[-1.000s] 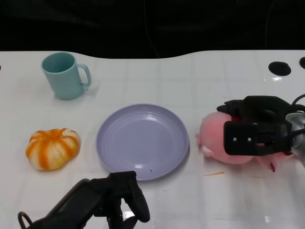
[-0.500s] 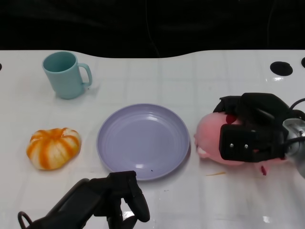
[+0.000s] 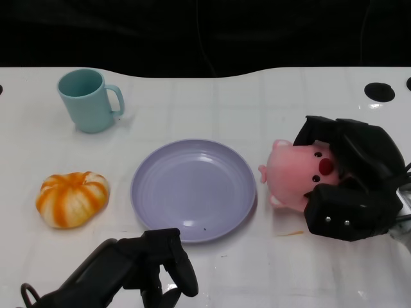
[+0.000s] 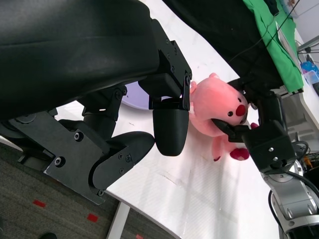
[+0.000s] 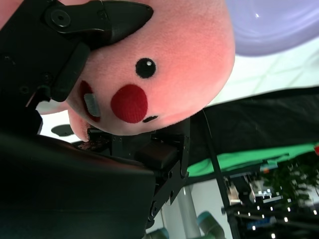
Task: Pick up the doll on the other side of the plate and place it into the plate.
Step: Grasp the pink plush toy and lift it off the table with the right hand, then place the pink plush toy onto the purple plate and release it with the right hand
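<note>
Head view, from the left: an orange pumpkin (image 3: pixel 71 199) and a teal mug (image 3: pixel 87 100) sit on the white table (image 3: pixel 212 102), well away from the job. Low in front, the left robot hand (image 3: pixel 138 273) hangs with fingers curled in on nothing. The purple plate (image 3: pixel 193 190) lies bare at centre. Just to its right is the pink doll (image 3: pixel 298 179), wrapped by the right robot hand (image 3: pixel 350 183), whose fingers close on its far and near sides.

It looks a light, soft plush, likely to squash and sag under the fingers, yet unlikely to slip or break. Round the head, as now, seems the best hold.

Whether the doll has left the table is hard to judge. Its rear half is hidden by the palm, and the right wrist view shows only its face.
</note>
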Available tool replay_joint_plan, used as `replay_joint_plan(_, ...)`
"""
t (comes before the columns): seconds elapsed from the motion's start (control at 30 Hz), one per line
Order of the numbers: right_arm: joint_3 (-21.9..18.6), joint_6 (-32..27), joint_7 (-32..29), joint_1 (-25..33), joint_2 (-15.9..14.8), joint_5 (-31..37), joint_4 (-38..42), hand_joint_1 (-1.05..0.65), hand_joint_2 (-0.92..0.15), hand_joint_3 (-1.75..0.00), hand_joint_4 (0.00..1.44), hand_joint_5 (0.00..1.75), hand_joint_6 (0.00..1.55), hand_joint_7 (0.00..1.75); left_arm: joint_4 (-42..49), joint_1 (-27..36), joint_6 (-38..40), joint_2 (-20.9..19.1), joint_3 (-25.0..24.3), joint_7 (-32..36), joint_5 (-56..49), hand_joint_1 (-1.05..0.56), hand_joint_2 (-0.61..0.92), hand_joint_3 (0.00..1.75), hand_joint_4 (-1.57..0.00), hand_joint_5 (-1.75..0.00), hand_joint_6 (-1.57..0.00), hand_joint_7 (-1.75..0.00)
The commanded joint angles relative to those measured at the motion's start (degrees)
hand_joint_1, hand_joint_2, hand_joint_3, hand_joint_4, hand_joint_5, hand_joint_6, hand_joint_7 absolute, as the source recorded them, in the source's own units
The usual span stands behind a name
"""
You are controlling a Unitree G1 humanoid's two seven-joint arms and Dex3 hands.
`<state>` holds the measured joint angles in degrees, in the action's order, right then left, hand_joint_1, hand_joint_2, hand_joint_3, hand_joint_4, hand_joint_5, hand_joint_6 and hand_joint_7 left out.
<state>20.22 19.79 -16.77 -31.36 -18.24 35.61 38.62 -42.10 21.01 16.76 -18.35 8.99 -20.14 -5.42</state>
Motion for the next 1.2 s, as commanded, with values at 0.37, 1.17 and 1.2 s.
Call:
replay_joint_plan(0.37,-1.6,3.7,-1.1,-4.8,5.4,-2.2,-1.3,-0.15,-0.3,-1.47,1.0,1.75,0.76,1.75,2.2,0.1,-2.5,-1.1,0.0,0.1,-1.0,-0.15,0.52,1.19,-0.72,-1.75,-0.64,-1.5)
replay_joint_plan(1.17,6.1,-1.7,3.1,-16.2,19.4,1.6,3.6,-0.24,-0.23,-1.4,0.99,1.75,0.75,1.75,1.6,1.1,-2.7,-0.5,1.4,0.4,-1.7,-0.16,0.52,1.2,-0.72,-1.75,-0.63,-1.48)
replay_joint_plan(1.2,6.3,-1.7,2.9,-16.4,19.9,1.6,4.1,-0.24,-0.22,-1.39,1.0,1.75,0.75,1.75,1.5,1.0,-2.6,-0.5,1.5,0.4,-1.7,-0.16,0.52,1.2,-0.72,-1.75,-0.63,-1.48)
